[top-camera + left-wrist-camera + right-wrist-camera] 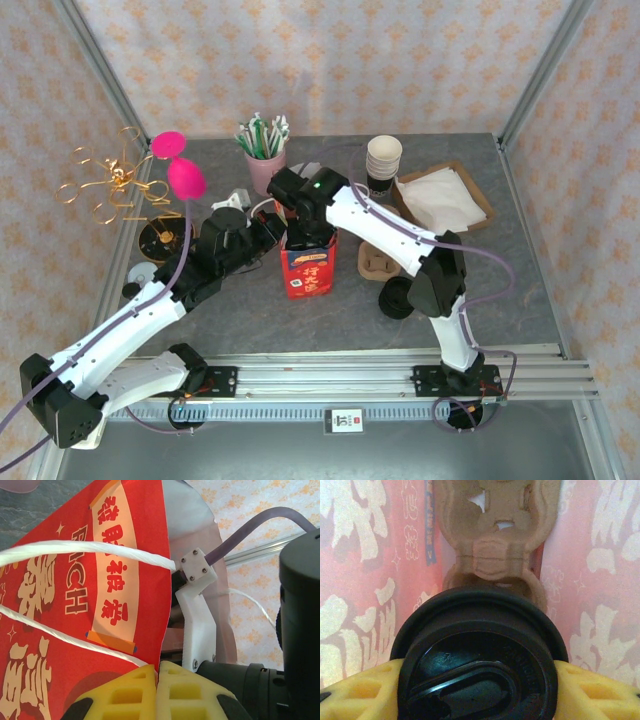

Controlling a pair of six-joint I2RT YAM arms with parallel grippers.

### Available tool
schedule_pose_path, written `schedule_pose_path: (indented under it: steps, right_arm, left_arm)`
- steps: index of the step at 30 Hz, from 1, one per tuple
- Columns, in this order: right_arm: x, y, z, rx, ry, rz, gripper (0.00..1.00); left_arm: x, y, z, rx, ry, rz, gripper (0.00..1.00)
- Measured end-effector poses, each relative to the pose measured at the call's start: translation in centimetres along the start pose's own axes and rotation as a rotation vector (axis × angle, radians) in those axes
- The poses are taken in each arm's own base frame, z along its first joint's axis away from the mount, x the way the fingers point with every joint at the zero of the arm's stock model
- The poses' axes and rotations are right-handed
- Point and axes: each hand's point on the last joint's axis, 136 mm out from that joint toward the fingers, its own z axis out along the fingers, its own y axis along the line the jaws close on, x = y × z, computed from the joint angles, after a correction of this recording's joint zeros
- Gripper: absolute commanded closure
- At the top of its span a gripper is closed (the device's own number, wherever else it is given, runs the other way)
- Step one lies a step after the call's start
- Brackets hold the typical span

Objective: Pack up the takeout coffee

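White-shelled links (130,320) between black joints (437,285), trailed by purple cables (250,530), tipped with yellow gridded end effector fingers (122,695), one green light (318,184).

The whole thing sits in a little booth. The walls (330,60) across the top, left and right of the frame are pale cream with a repeating orange flower-ish print. Could be fabric or paper, can't tell which. Silver metal posts (100,70) slant up the upper left and upper right corners. The tabletop (320,325) is dark grey with a marbled stone look, pretty matte. Aluminium rails (340,372) run left to right along the bottom. The light is soft and even, barely any shadows. The same print fills the upper right of the left wrist view, with grey tabletop in its upper left corner.
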Motion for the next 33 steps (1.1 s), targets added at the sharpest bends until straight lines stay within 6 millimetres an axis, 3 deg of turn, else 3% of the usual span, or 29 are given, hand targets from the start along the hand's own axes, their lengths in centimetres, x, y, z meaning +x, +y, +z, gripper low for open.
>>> schedule_pose_path:
  steps: [12, 20, 33]
  right_arm:
    - [0.13, -0.51, 0.93, 0.037, -0.010, -0.007, 0.48]
    - [0.12, -0.43, 0.90, 0.033, -0.011, -0.008, 0.48]
    - [-0.08, -0.20, 0.81, 0.035, -0.019, -0.012, 0.49]
  left_arm:
    - [-0.08, 0.01, -0.02, 0.000, -0.002, -0.001, 0.96]
    - [-0.20, 0.25, -0.01, -0.008, -0.004, 0.001, 0.81]
    - [-0.73, 0.77, -0.65, -0.024, -0.016, -0.006, 0.82]
